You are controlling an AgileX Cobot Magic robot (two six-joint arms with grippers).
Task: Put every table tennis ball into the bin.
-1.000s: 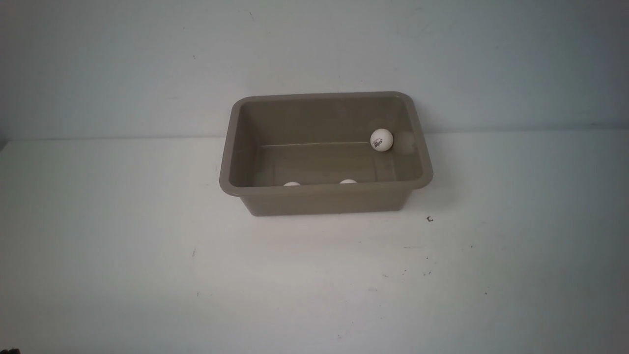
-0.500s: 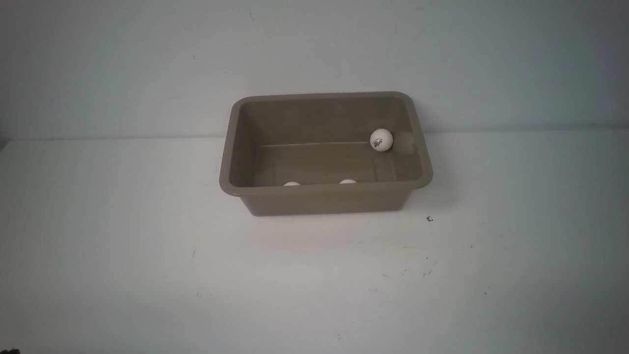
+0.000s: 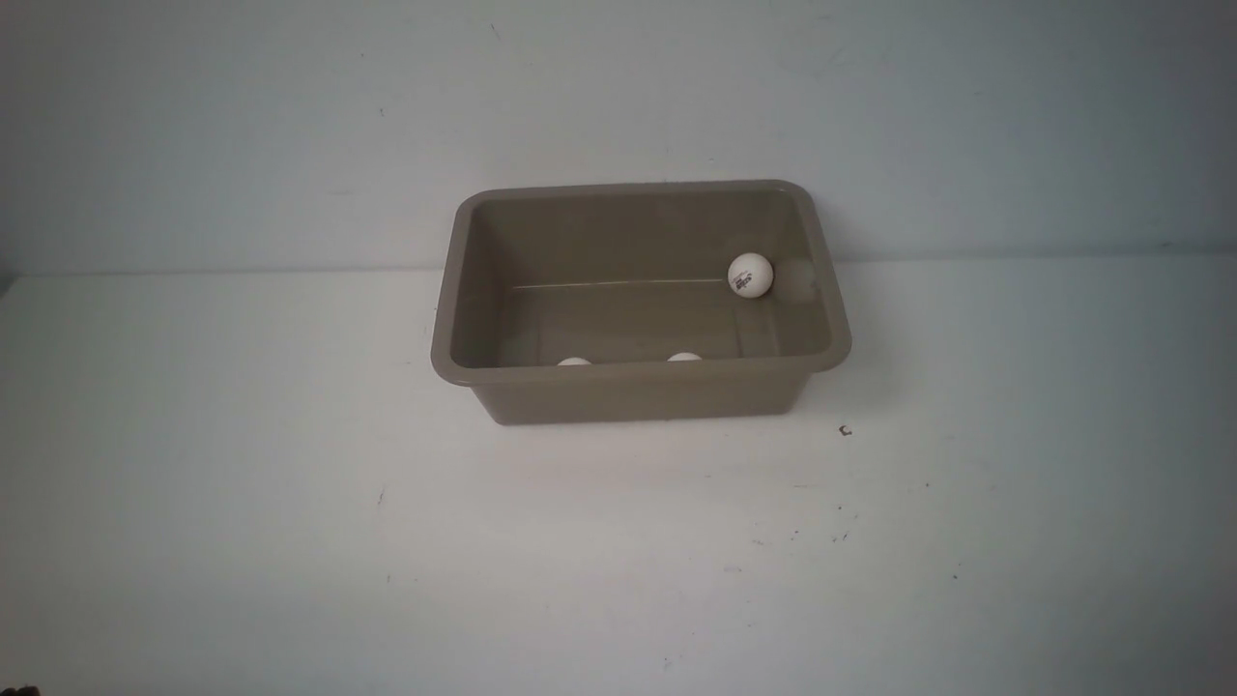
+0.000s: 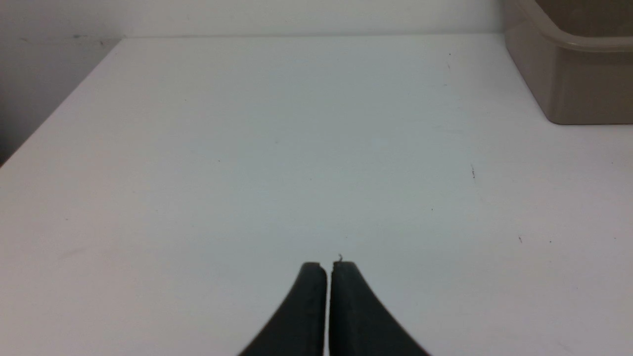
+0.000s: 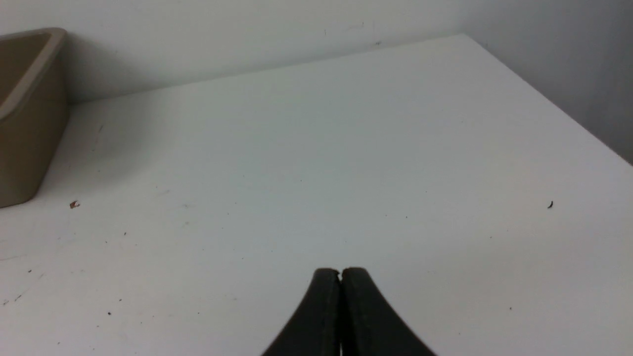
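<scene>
Fingers of my left gripper (image 4: 329, 267) sit pressed together, empty, left of the taupe rectangular plastic bin (image 3: 638, 391). Inside it I count three small white matte table tennis balls (image 3: 750, 275); a fourth may hide behind its near wall. Right gripper (image 5: 340, 273): likewise closed, moving down, I judge.

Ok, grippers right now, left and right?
Left gripper: closed, holding nothing.
Right gripper: closed, holding nothing.

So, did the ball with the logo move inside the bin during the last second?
No. The logo ball sits at the same spot by the bin's far right corner in all front views.
</scene>
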